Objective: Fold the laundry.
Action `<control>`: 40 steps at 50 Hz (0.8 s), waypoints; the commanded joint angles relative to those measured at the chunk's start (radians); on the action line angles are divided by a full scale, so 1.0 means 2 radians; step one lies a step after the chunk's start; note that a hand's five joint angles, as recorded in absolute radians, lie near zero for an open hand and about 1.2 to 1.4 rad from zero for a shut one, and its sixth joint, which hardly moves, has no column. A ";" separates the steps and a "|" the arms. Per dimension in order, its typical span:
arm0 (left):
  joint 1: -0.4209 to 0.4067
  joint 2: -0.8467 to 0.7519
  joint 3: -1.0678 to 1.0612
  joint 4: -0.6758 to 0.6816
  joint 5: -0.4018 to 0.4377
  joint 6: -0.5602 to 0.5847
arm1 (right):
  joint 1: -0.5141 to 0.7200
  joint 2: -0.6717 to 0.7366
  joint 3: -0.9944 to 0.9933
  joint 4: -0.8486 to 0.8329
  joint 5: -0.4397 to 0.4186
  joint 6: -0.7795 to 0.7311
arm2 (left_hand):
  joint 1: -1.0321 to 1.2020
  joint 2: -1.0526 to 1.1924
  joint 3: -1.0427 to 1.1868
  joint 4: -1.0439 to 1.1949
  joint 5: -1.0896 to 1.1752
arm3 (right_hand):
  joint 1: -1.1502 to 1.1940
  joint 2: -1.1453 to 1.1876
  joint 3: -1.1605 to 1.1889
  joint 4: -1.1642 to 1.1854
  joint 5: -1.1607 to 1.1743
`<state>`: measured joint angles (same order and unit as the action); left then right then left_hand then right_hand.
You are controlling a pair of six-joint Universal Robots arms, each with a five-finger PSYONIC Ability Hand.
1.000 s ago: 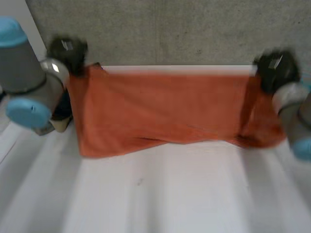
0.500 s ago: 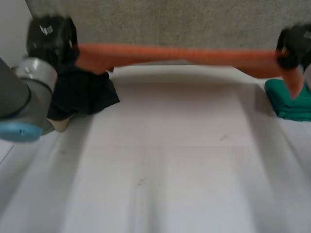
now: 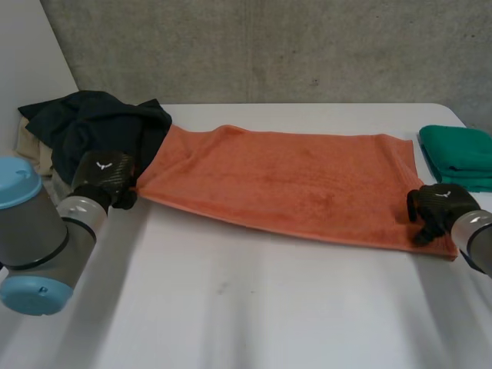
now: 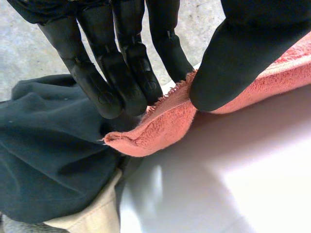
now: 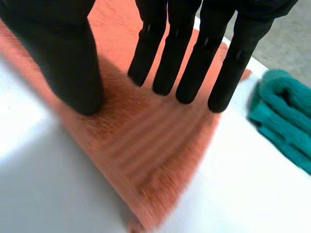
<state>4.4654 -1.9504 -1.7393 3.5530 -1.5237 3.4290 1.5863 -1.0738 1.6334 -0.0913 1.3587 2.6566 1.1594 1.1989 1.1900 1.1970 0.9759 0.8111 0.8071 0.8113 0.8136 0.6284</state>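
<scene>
Orange towel [image 3: 292,184] now lies spread across the far half of the white table [image 3: 269,307], where half a second ago it hung in the air as a taut band stretched between the two raised hands. Both arms have come down with it. The left hand [image 3: 104,178] sits at the towel's near left corner, and its wrist view shows the fingers [image 4: 127,87] and thumb [image 4: 233,68] pinching the towel's edge between them. The right hand [image 3: 438,209] is at the near right corner; its fingers [image 5: 192,73] are straight and side by side over the cloth, the thumb [image 5: 73,73] held apart, nothing gripped. A heap of dark clothes [image 3: 100,123] touches the towel's left end, and a folded green towel [image 3: 461,157] lies just beside its right end. The laying-out is not finished, so a pull of the near edge towards the robot is likely next.
</scene>
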 commanded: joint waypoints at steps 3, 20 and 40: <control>0.008 0.007 -0.002 -0.009 0.003 -0.002 | -0.030 -0.025 0.023 0.024 0.004 0.015 | 0.118 0.099 0.103 0.100 0.123 | -0.070 -0.068 -0.070 -0.071 -0.066; 0.014 0.014 -0.009 -0.042 0.005 0.001 | -0.052 -0.002 0.043 -0.040 -0.004 -0.035 | 0.118 0.099 0.103 0.100 0.123 | 0.293 0.295 0.292 0.291 0.297; 0.051 0.197 -0.147 -0.387 0.042 0.170 | -0.152 -0.166 0.072 0.290 -0.073 -0.287 | 0.118 0.099 0.103 0.100 0.123 | 0.293 0.295 0.292 0.291 0.297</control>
<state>4.5528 -1.6465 -1.9392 3.0008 -1.4821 3.6214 1.3632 -1.3518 1.8040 0.1544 1.2604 2.3543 1.1594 1.1989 1.1900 1.1970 0.9759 1.1033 1.1759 1.1870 1.1930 0.9760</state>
